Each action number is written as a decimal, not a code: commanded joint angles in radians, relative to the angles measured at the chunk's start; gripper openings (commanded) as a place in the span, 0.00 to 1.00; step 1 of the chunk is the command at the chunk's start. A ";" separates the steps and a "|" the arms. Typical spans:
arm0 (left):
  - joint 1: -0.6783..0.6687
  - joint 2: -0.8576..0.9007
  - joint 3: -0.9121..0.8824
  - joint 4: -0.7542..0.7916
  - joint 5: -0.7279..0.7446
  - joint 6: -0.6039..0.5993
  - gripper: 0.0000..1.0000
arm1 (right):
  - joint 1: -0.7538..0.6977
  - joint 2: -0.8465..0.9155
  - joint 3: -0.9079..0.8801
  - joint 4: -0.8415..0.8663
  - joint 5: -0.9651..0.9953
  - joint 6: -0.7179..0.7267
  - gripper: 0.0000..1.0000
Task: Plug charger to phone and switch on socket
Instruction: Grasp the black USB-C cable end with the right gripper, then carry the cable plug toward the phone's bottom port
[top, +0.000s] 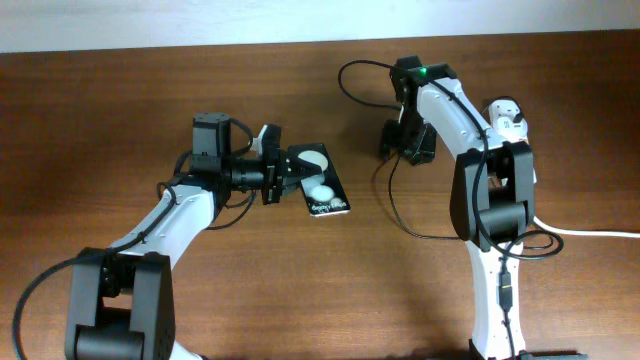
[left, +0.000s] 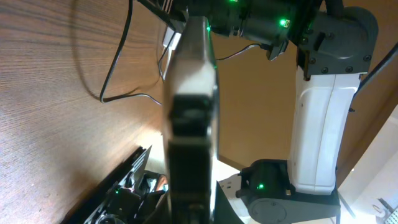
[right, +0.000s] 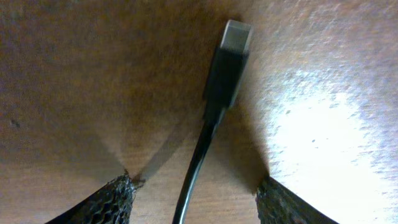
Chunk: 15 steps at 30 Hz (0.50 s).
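The left pincer (top: 288, 170) clamps the phone (top: 324, 186) — the right pincer (right: 194, 186) gapes wide astride the charger (right: 227, 62).

Nothing readable here, folks

We spot a tiny line of white print (top: 323, 208) near one short edge of the phone (top: 318, 182) in the overhead view, but it's too small and blurry for us to make out, and that's the only marking we see.

phone (top: 320, 182): glossy black, two white spots | charger (right: 222, 81): black, grey tip | table (top: 120, 110): brown woodgrain
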 joint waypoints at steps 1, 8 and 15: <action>0.005 -0.002 0.015 0.006 0.023 0.017 0.00 | 0.021 0.023 -0.010 -0.010 -0.028 0.016 0.55; 0.005 -0.002 0.015 0.006 0.028 0.018 0.00 | 0.019 0.023 -0.010 0.028 0.059 0.016 0.40; 0.005 -0.002 0.015 0.006 0.032 0.018 0.00 | 0.019 0.019 -0.005 0.063 0.047 0.015 0.04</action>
